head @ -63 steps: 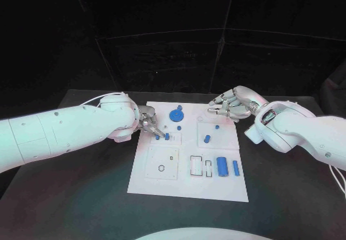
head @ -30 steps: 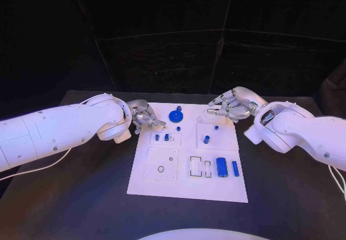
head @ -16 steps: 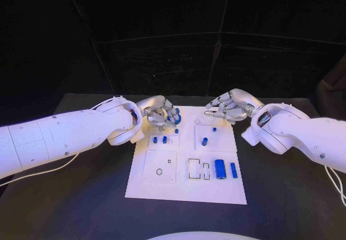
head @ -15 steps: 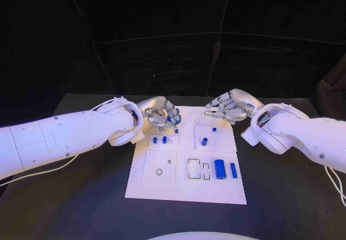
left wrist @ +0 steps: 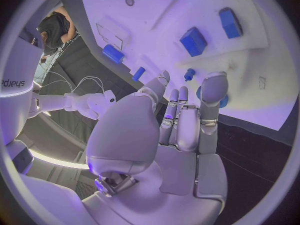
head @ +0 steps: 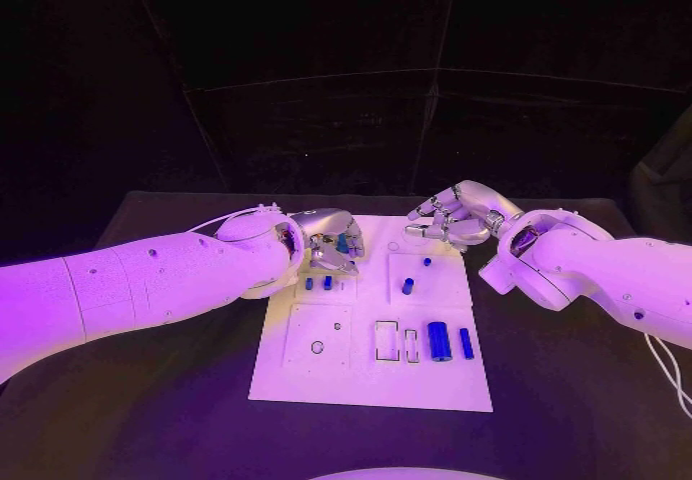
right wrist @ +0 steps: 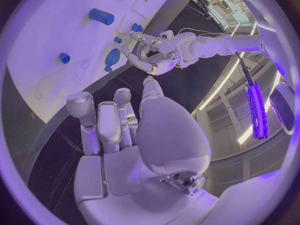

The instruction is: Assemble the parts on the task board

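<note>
Both hands over task board (head: 369, 385) far edge: left hand (head: 333, 243) hovering by blue disc (head: 351, 241), right hand (head: 453, 217) released.

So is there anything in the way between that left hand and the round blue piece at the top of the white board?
Nothing visible stands between them. The left hand is already right over the round blue piece near the far edge of the white board, its fingers above and beside it. They do not grip it. The right hand hovers apart, off to the side.

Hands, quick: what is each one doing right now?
Left hand: fingers at the blue disc; not gripping it.
Right hand: open, holding nothing.
</note>
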Controlling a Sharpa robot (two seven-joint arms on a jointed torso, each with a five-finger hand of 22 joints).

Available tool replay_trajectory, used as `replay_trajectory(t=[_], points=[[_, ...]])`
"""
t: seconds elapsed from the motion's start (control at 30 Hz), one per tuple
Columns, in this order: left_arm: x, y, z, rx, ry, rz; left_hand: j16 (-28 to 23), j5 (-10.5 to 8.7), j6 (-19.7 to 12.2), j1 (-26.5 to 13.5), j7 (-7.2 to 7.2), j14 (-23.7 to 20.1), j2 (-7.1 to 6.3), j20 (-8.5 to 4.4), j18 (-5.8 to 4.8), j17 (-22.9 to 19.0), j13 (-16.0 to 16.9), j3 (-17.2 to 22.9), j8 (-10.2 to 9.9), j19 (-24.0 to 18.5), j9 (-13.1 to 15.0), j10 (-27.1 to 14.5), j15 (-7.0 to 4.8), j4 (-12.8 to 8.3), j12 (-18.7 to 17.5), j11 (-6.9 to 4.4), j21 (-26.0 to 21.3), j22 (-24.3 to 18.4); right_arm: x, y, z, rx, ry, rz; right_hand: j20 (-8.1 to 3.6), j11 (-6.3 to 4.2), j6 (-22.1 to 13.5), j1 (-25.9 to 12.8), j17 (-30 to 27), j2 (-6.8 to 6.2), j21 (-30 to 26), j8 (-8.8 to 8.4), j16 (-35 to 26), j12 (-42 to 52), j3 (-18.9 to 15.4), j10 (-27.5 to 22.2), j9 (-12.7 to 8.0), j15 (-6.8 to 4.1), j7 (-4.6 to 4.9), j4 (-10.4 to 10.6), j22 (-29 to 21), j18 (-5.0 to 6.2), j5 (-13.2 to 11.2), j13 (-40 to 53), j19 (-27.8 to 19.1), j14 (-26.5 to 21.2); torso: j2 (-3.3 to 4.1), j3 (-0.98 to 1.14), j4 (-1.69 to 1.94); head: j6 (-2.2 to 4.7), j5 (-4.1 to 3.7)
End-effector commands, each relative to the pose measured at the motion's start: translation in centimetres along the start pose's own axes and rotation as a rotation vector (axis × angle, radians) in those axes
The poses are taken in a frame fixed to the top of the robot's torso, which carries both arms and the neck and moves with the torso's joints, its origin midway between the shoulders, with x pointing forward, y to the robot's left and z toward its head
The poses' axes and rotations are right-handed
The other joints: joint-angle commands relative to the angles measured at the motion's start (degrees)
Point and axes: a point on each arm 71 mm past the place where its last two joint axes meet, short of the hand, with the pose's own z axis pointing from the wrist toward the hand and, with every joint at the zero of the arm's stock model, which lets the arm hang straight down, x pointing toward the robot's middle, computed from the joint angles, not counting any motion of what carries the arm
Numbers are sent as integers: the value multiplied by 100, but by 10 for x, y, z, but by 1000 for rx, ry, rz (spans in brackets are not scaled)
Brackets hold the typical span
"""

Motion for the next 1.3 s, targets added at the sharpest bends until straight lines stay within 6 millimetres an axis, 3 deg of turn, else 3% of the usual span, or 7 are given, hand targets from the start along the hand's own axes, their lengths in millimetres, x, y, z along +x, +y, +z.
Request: replay_trajectory(t=[0.03,0.5,1.07,1.3], points=[[1,3,4,-49,22,92,41,-11,66,-15,-5,168,42,3,-64,11,-36,60,-42,77,-26,59,-17,-4,-15,11,105,104,0,2,1,-13,-5,2,-13,9,-33,-23,-8,52,-37,40,-33,30,-36,-35,0,-25,-7,6,-11,99,29,-9,-36,66,4,0,-4,4,-5],[3,3,15,-74,39,122,14,-10,238,82,-30,200,144,-19,-108,-79,-197,309,-140,201,-116,153,-31,-54,-91,3,321,329,1,3,1,-14,-3,3,-13,9,-33,-23,-8,52,-37,40,-33,30,-36,-35,0,-25,-7,6,-11,99,29,-9,-36,66,-2,3,7,-15,-28],[13,2,19,-81,108,127,-70,-10,416,-41,-71,194,49,-54,-185,-278,-361,533,-274,323,-224,468,-75,-68,-127,-55,715,767,2,4,3,-17,3,4,-13,9,-33,-23,-8,52,-37,40,-33,30,-36,-35,0,-25,-7,6,-11,99,29,-9,-36,66,-5,1,12,-38,-41],[14,3,20,-95,120,135,-60,-9,569,88,-103,202,191,-88,-216,-299,-403,776,-291,365,-246,692,-120,-133,-119,-113,893,967,2,4,3,-17,3,4,-13,9,-33,-23,-8,52,-37,40,-33,30,-36,-35,0,-25,-7,6,-11,99,29,-9,-36,66,-4,1,3,-38,-46]])
